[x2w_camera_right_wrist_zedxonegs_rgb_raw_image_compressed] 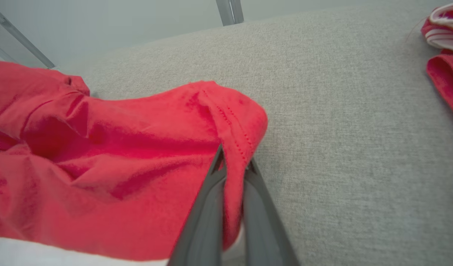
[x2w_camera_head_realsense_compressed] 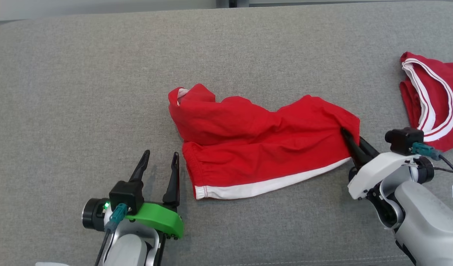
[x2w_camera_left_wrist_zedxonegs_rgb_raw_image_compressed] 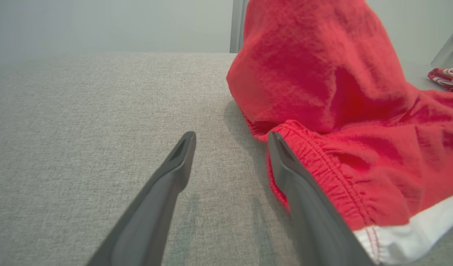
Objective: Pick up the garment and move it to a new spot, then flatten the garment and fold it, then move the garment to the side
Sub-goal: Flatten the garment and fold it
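Found red garment point(x2w_camera_head_realsense_compressed: 256, 144) crumpled near centre of grey fabric surface point(x2w_camera_head_realsense_compressed: 82, 74). Noted white band point(x2w_camera_head_realsense_compressed: 271, 183) along its near edge and elastic waistband point(x2w_camera_left_wrist_zedxonegs_rgb_raw_image_compressed: 319, 162) at the end toward the robot's left.

Logged right fingers point(x2w_camera_head_realsense_compressed: 351, 145) pressed together, pinching the garment's right-hand corner. Saw stitched red hem caught between them in right wrist view point(x2w_camera_right_wrist_zedxonegs_rgb_raw_image_compressed: 208, 207), with cloth there lifted slightly off the surface.

Logged left fingers point(x2w_camera_head_realsense_compressed: 173, 177) spread wide, gripping nothing, low over the surface just beside the waistband end. Could not settle contact between the nearer finger point(x2w_camera_left_wrist_zedxonegs_rgb_raw_image_compressed: 307, 207) and the cloth.

Noted second red garment point(x2w_camera_head_realsense_compressed: 429, 99) with white stripes, folded at far right, well apart from the first.
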You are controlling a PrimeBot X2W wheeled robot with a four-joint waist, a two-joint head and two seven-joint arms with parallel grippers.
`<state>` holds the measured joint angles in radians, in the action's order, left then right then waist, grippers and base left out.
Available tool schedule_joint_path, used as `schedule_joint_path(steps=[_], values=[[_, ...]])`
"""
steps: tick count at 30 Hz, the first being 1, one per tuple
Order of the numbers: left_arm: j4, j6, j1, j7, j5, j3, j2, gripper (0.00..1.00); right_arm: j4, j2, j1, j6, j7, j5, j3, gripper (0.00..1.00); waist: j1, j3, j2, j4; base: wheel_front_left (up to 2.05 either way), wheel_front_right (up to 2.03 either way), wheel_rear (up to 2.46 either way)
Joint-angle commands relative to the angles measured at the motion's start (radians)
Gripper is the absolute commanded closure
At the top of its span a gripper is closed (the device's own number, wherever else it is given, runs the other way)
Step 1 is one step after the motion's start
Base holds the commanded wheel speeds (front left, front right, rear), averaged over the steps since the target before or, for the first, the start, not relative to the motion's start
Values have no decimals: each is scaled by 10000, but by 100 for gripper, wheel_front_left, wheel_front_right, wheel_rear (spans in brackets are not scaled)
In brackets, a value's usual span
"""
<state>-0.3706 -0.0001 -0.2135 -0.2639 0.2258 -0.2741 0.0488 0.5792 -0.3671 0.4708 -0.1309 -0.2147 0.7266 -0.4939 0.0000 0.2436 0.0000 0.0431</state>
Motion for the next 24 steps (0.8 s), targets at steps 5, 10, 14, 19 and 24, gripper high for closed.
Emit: schedule_joint_path(steps=[5,10,14,19,24], values=[[3,89,-343,2,174,-335,37,0,867,251,823,8,134,-814,218,100,0,505,0,967,0,0,0],[88,198,-264,2,306,-525,34,0,2238,575,1567,8,-17,-1547,612,0,0,559,0,1577,0,0,0],[145,249,-66,4,373,-509,33,0,3127,841,2000,8,-350,-2235,1193,0,0,333,0,1653,0,0,0],[284,211,145,2,349,-356,33,0,2935,1052,1806,10,-514,-3011,2001,0,0,-127,0,1150,0,0,0],[347,131,286,4,392,-276,33,0,1271,1245,491,10,-501,-3872,3349,0,0,-523,0,407,0,0,0]])
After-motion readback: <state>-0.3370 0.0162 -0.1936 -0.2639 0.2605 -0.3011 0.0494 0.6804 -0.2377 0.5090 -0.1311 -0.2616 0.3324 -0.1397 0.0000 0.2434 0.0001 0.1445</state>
